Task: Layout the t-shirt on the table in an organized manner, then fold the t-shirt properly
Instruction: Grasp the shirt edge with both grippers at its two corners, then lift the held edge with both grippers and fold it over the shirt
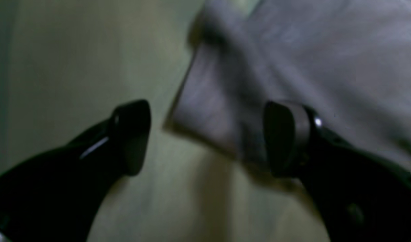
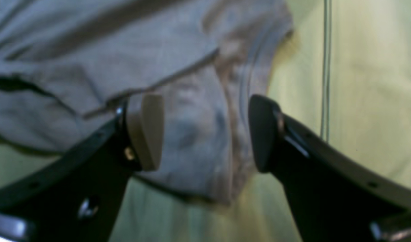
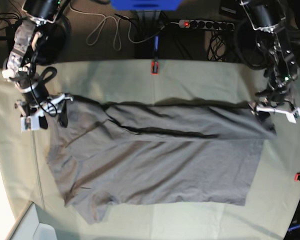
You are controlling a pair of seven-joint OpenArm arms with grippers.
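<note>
Here the plain dark grey soft-fabric t-shirt (image 3: 155, 160) lies spread across the pale grey-green cloth-draped surface (image 3: 200, 75), its far edge folded over towards the middle. The left pincer (image 1: 207, 137) hangs open over one far corner, the right pincer (image 2: 205, 132) open over a sleeve, each empty. Probably they are placed to grasp both ends of that edge evenly.

The left gripper (image 1: 207, 137) is showing two glossy black fingers with rounded paddle tips, one carrying a bright silver screw head. The right gripper (image 2: 205, 132) is wearing a tan pad on one finger (the other looks plain black), with small screws along its arms. Both arms are trailing black cables and white brackets.
</note>
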